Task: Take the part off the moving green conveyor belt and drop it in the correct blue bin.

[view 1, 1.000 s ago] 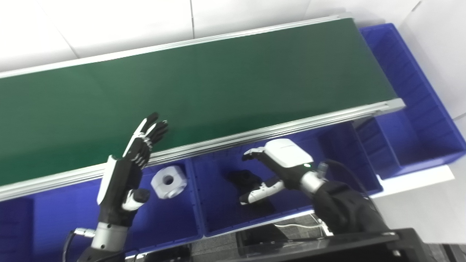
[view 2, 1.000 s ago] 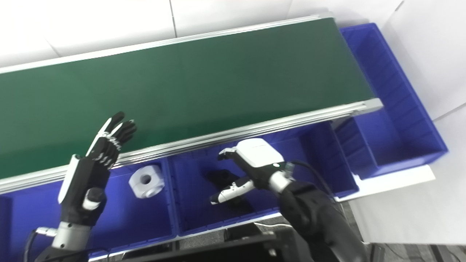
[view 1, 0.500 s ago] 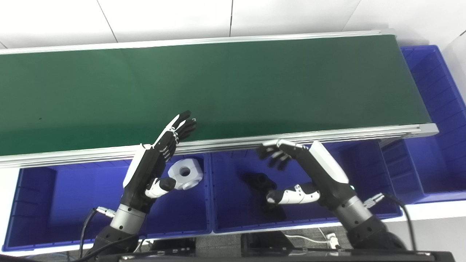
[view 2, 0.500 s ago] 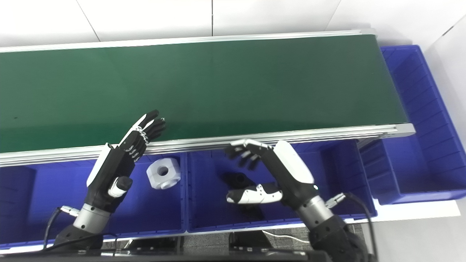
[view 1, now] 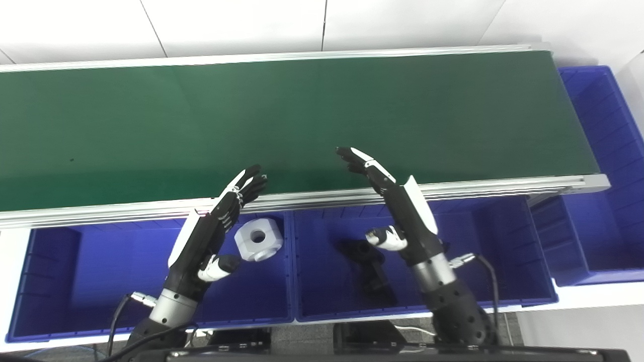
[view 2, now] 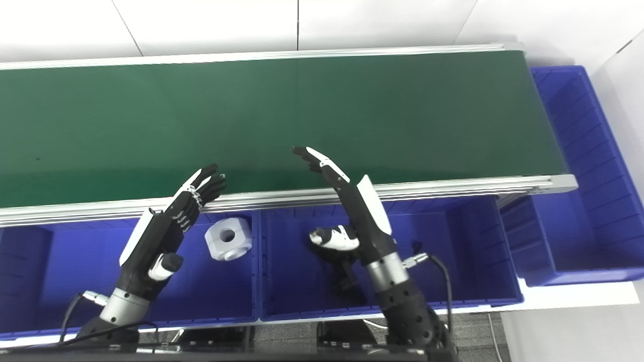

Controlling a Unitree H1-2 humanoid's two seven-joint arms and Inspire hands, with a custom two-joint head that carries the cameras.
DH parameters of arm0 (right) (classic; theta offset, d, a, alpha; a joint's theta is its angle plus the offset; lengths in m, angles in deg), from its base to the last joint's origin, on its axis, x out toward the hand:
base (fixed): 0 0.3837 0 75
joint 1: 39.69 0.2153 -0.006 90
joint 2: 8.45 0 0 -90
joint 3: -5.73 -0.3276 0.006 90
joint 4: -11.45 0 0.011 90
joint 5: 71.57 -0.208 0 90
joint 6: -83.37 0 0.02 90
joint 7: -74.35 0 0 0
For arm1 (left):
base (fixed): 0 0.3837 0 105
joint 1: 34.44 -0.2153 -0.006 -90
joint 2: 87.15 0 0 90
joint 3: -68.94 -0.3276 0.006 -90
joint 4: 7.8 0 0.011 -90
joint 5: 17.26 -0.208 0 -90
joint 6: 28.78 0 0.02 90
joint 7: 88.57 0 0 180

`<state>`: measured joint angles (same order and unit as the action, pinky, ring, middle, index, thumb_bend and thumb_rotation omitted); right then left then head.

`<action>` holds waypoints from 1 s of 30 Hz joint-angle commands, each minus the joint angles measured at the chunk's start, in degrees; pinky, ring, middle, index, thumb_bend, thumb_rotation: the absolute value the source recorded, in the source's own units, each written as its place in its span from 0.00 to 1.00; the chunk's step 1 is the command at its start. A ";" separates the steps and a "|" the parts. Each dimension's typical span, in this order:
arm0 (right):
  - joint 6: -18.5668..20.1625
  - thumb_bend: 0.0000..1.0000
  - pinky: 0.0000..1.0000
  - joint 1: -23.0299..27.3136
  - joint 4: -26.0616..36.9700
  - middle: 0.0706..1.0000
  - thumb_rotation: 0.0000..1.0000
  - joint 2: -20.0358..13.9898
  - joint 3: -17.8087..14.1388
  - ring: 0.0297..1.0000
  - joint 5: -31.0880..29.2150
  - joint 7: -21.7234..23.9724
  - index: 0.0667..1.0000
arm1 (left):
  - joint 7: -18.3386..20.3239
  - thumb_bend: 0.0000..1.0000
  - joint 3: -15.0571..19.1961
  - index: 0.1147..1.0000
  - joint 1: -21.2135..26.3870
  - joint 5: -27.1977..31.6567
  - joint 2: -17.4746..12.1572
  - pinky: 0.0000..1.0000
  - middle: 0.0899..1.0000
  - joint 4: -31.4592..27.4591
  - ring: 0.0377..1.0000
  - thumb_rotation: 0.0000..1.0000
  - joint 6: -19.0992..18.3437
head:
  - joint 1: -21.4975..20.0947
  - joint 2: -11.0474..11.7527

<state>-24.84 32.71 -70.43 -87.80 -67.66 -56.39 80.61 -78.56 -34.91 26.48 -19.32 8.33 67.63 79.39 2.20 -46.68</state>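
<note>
green conveyor belt (view 1: 302,110) bare; left hand (view 1: 209,236) and right hand (view 1: 397,211) both spread wide, empty. white hexagonal nut (view 1: 258,239) and black part (view 1: 365,254) binned, judged rigid, smooth, light; best pinched across opposite flats.

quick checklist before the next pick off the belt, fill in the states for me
1. Part on the conveyor belt to pick: not ok, no part shows on the visible green surface.
2. Left hand free: ok, fingers apart, holding nothing.
3. Right hand free: ok, fingers apart, holding nothing, fingertips over the belt's near edge.
4. White part binned: ok, it lies in the left blue bin.
5. Black part binned: ok, it lies in the middle blue bin, partly behind the right arm.
6. Which bin the next part belongs in: cannot tell, no part in view yet.
</note>
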 commanded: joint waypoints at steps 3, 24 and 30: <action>-6.95 1.00 0.84 0.27 -4.04 0.89 1.00 0.41 -0.61 0.89 -1.37 -2.37 0.86 | 0.22 0.94 0.09 0.91 -0.73 -0.89 -0.64 0.91 0.89 -0.30 0.90 0.92 3.18 | 0.36 0.98; -8.72 1.00 0.84 2.61 -13.31 0.86 0.99 -7.19 7.17 0.86 -5.71 -10.75 0.85 | -0.79 0.92 -1.45 0.90 0.37 -5.17 1.43 0.88 0.88 6.00 0.89 0.92 7.96 | 4.86 6.93; -8.71 0.98 0.85 2.14 -12.19 0.86 0.99 -8.09 7.08 0.87 -6.19 -10.43 0.86 | -0.85 0.92 -1.83 0.91 -0.43 -5.89 2.05 0.90 0.89 4.18 0.90 0.93 6.81 | 5.89 5.19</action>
<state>-32.46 35.54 -83.84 -95.35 -60.57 -62.18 70.04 -78.87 -36.46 26.72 -24.93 10.22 74.27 85.28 7.99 -41.48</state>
